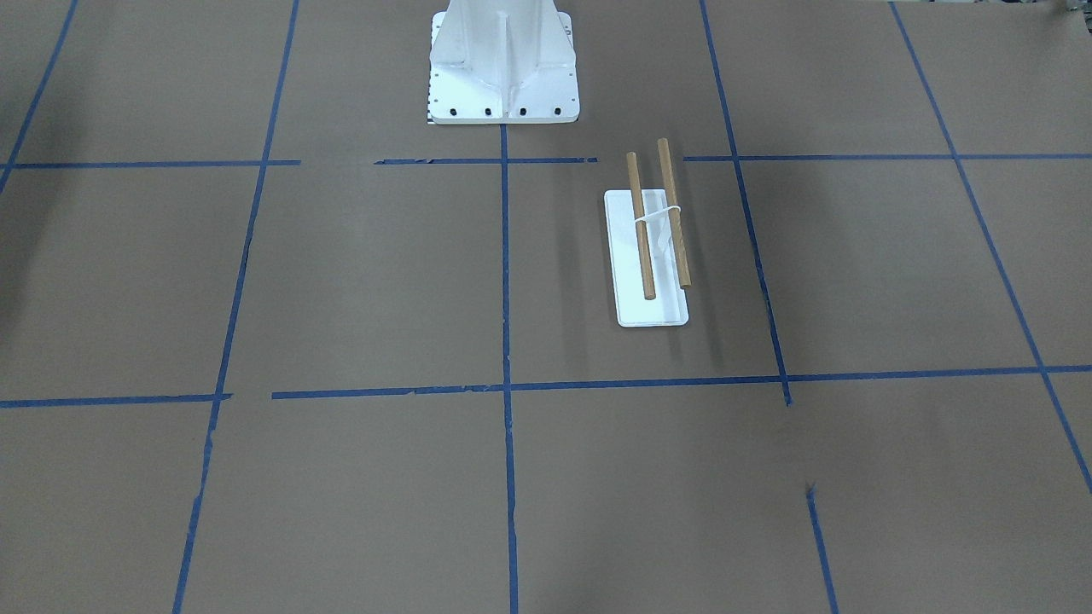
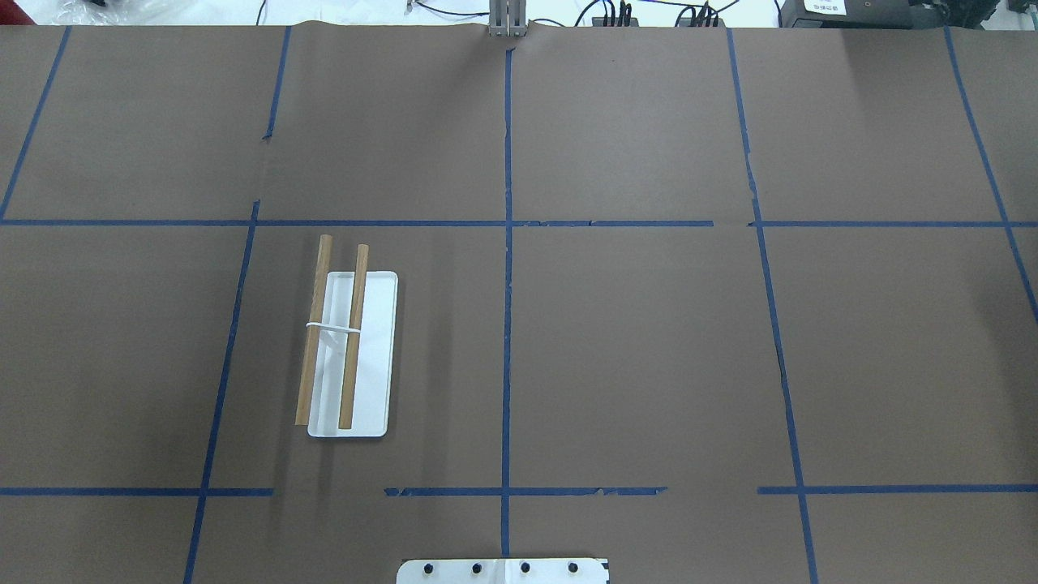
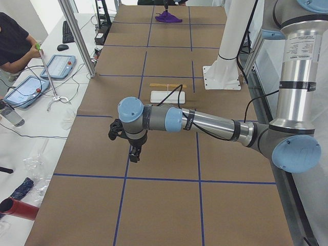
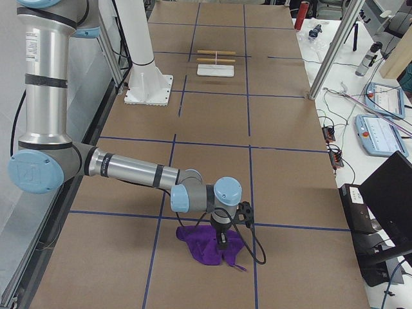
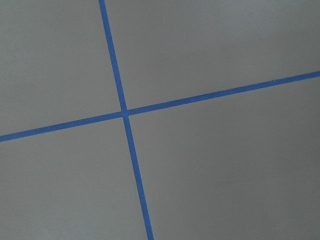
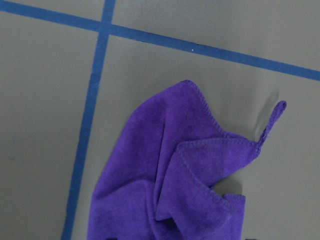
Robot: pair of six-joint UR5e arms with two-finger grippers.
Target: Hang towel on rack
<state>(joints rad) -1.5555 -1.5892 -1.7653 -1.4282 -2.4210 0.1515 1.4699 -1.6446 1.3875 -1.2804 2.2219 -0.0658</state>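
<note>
The rack stands on the table's left half: white flat base, two wooden rods on top, bare. It also shows in the front view and far off in both side views. The purple towel lies crumpled on the brown table at its right end. My right gripper points down right over the towel; it is mostly open; I cannot tell whether it is moving. My left gripper hangs above bare table near the left end; I cannot tell its state.
The white robot pedestal is bolted at the table's middle on the robot's side. Blue tape lines grid the brown table. An aluminium post and operator desks with tablets flank the far edge. A person sits there.
</note>
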